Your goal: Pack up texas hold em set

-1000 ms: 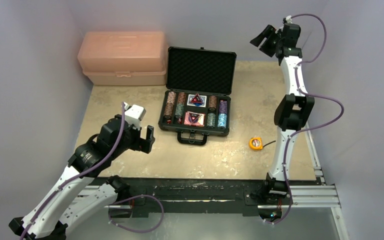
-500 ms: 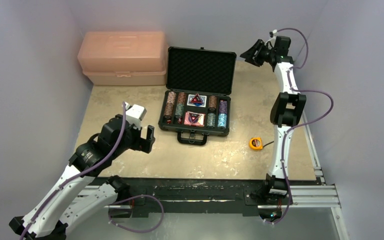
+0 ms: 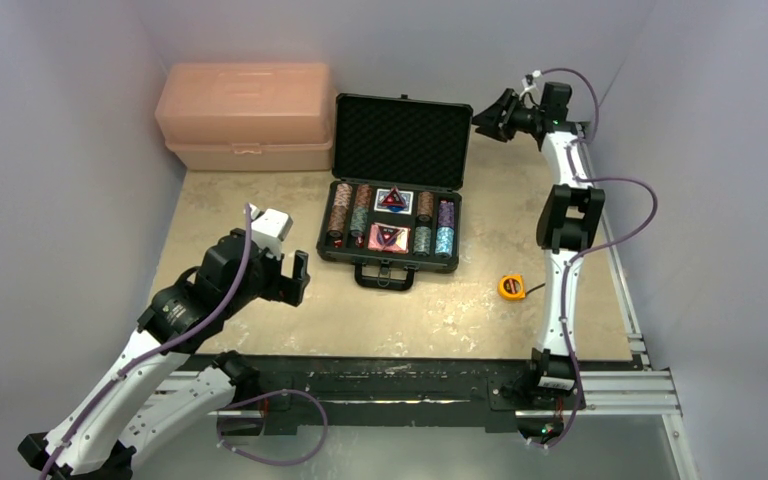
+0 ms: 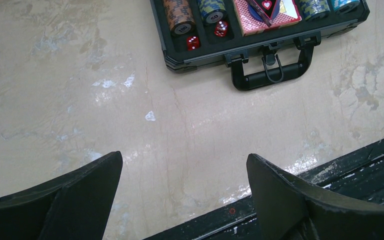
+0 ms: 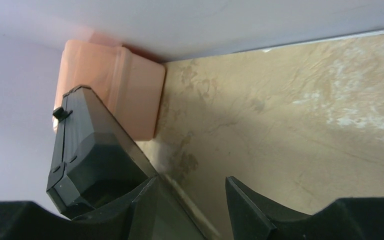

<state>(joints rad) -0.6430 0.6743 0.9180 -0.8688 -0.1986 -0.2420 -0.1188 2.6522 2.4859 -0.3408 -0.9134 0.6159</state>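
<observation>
Over the last second my right gripper (image 3: 490, 110) has swung down to the upright lid's (image 3: 403, 140) top right corner. Its fingers are partly spread, pinching nothing. The next step looks like closing the lid: I'd push from behind its top edge, slowly, so the case (image 3: 390, 262), mid-tabletop (image 3: 260, 210), doesn't slide. My left gripper (image 4: 185, 200) hangs wide, empty. The left wrist view shows the red dice (image 4: 193, 42) seated. Only the right wrist view shows the lid's back beside the pink box (image 5: 125, 95).

Plain pale walls (image 3: 60, 150) enclose a mottled beige tabletop (image 3: 240, 210) with a black front rail (image 3: 390, 375).
</observation>
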